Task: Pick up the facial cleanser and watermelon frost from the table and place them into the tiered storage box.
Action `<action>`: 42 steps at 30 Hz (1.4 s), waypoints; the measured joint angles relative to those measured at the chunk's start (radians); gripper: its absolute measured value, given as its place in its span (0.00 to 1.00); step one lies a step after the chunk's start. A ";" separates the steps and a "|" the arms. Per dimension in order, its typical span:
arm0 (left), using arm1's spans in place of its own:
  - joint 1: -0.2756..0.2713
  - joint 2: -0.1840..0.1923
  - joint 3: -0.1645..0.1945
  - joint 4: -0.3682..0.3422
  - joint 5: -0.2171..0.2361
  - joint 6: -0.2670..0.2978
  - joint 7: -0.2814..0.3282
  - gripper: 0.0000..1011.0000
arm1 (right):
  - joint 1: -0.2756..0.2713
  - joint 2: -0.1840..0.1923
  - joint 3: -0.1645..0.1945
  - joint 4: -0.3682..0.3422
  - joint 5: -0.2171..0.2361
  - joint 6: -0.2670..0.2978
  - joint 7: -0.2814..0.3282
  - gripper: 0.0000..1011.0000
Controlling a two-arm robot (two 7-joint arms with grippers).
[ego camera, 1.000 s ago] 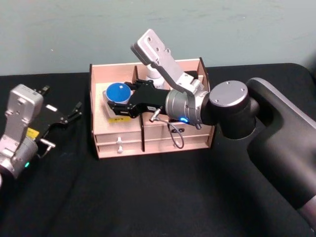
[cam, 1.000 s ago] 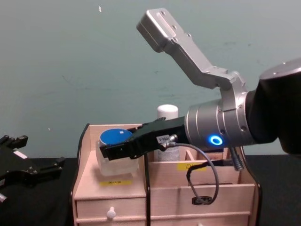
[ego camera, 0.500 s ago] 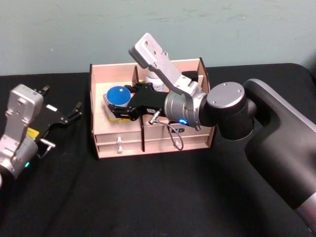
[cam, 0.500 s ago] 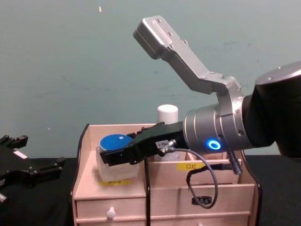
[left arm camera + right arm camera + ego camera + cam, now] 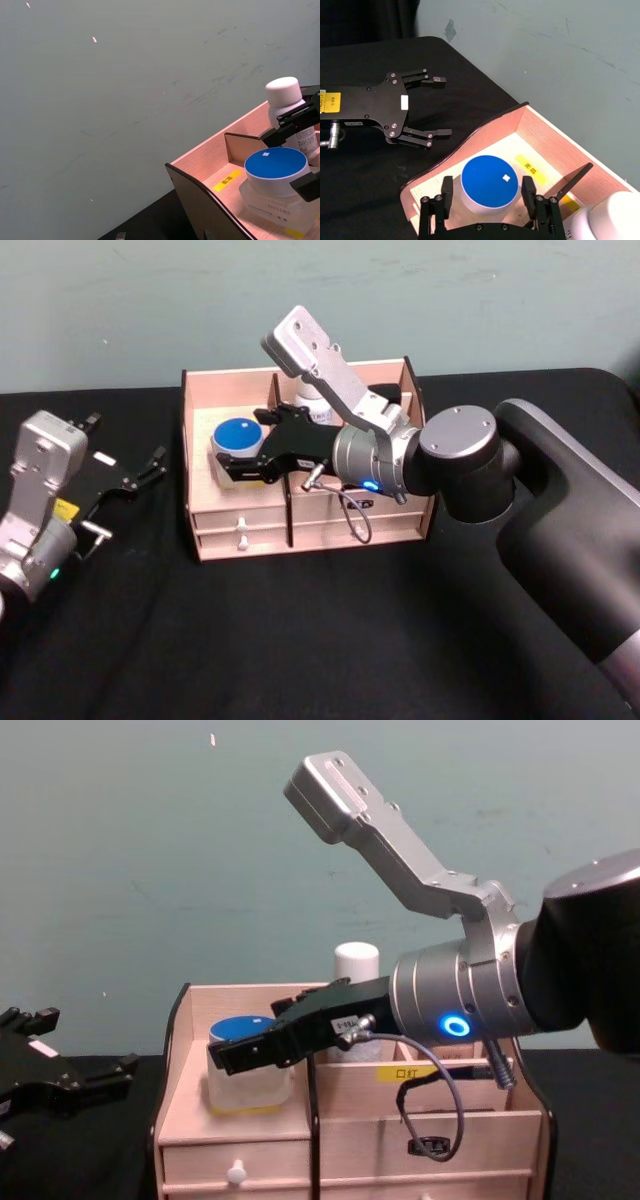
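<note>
Right tool [image 5: 487,205]: we see it reaching over the left compartment of the tiered storage box [image 5: 300,455], its two black fingers [image 5: 446,192] spread to either side of the watermelon frost [image 5: 488,181]. In the right wrist view a narrow gap shows between each finger and the blue lid, so we read the tool as open around the jar, not clamped on it.
Watermelon frost: we find the jar standing upright on the floor of the box's left compartment [image 5: 243,1065], blue lid up.
Facial cleanser [image 5: 287,110]: we see it standing upright in the rear compartment to the right of the jar, just beyond the partition, its white cap rising above the box wall [image 5: 356,965].
Tiered storage box: it sits on the black table [image 5: 300,640], drawers facing the robot, yellow labels on the compartment floors.
Left tool [image 5: 427,105]: it rests low over the table, to the left of the box and well apart from it, fingers spread wide and holding nothing.
</note>
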 joint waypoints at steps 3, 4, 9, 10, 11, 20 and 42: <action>0.000 0.000 0.000 0.000 0.000 0.000 0.000 1.00 | 0.000 0.000 0.000 0.000 0.000 0.000 0.000 0.93; 0.000 0.000 0.000 0.000 0.000 0.000 0.000 1.00 | 0.000 0.000 0.000 0.000 0.000 0.000 0.000 0.94; 0.000 0.000 0.000 0.000 0.000 0.000 0.000 1.00 | -0.009 0.004 0.010 -0.014 0.000 -0.006 -0.002 0.99; 0.000 0.000 0.000 0.000 0.000 0.000 0.000 1.00 | -0.013 0.007 0.015 -0.023 0.000 -0.010 -0.004 0.99; 0.000 0.000 0.000 0.000 0.000 0.000 0.000 1.00 | -0.015 0.008 0.016 -0.027 0.000 -0.012 -0.005 0.99; 0.000 0.000 0.000 0.000 0.000 0.000 0.000 1.00 | -0.053 0.045 0.040 -0.139 -0.015 -0.053 -0.019 0.99; 0.000 0.000 0.000 0.000 0.000 0.000 0.000 1.00 | -0.304 0.162 0.325 -0.405 -0.077 -0.212 -0.275 0.99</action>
